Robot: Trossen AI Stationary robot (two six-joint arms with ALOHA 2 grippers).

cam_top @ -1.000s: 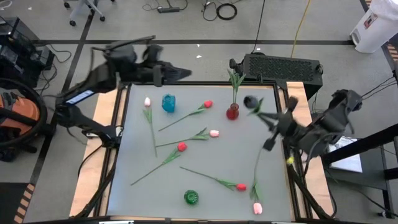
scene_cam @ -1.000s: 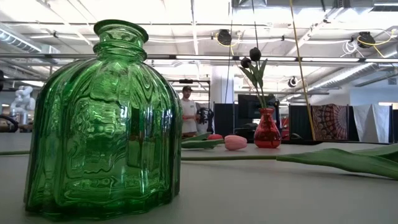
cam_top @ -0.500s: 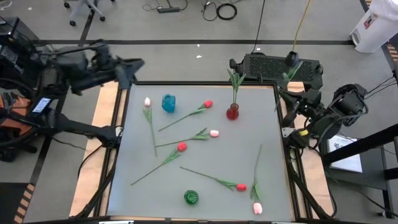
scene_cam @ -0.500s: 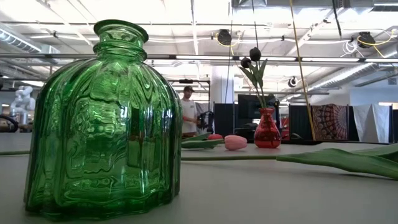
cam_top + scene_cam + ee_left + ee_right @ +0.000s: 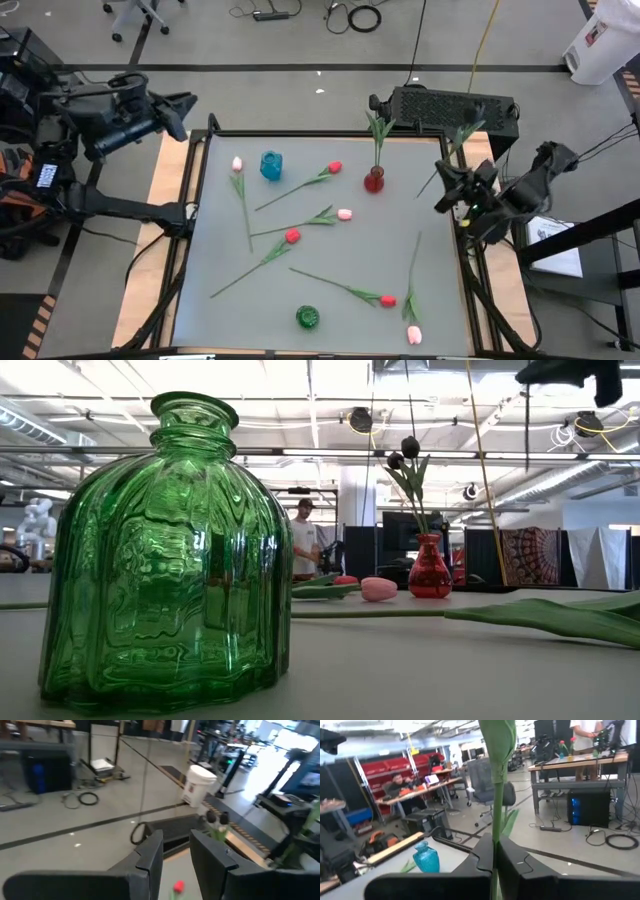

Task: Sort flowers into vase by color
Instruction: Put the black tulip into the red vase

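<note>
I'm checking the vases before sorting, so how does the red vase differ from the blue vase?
The red vase holds upright black tulips; the blue vase holds nothing. The red vase stands near the table's far middle, the blue vase toward its far left corner. Both are small, glassy and upright.

Green vase (image 5: pixel 165 555) before red vase (image 5: pixel 429 574)

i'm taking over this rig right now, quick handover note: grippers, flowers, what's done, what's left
Right gripper: shut on a tulip stem, held up off the table's right edge.
Left gripper: empty, jaws a little apart, parked beyond the table's far left corner.
Done: two black tulips stand in the red vase.
Left: three red tulips and three pink tulips lie loose on the table. The blue vase and green vase look empty.
</note>
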